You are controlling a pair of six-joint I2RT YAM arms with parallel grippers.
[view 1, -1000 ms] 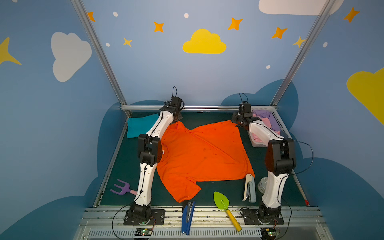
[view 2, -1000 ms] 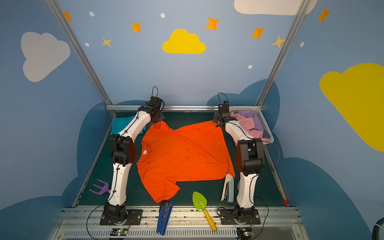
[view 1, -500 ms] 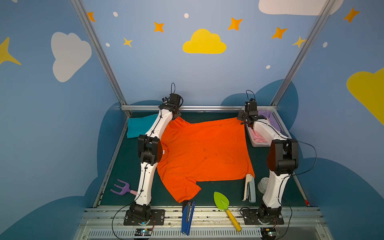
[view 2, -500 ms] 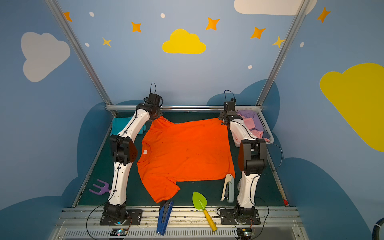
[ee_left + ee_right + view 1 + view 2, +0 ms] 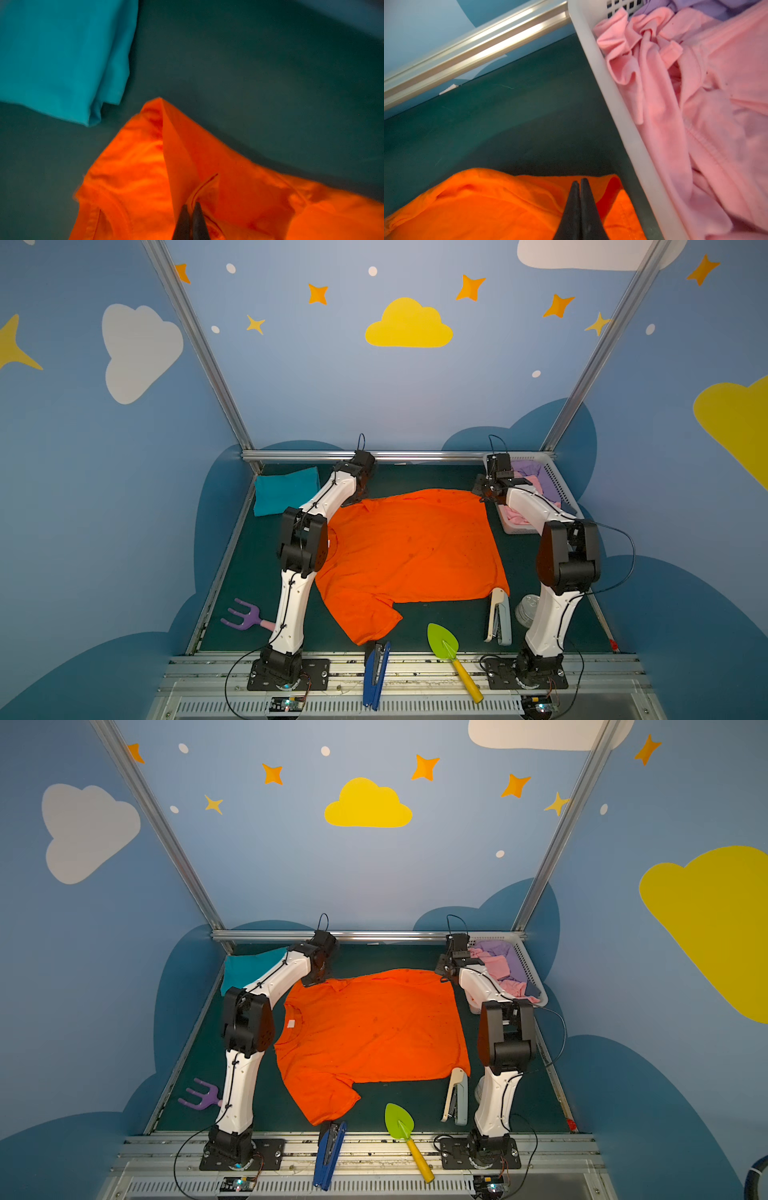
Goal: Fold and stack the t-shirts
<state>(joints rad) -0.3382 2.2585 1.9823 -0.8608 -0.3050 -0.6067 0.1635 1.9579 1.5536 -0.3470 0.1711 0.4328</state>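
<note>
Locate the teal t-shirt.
In both top views the teal t-shirt lies folded in the mat's far left corner, beside the left arm, apart from the orange t-shirt.

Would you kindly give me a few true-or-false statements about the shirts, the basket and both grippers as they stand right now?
1. The orange t-shirt lies spread out on the table. True.
2. The teal t-shirt lies on top of the orange one. False: it lies folded, apart from it, by the far left corner.
3. The left gripper and the right gripper are both shut on the orange t-shirt's far edge. True.
4. The basket is empty. False: it holds pink cloth and purple cloth.
</note>
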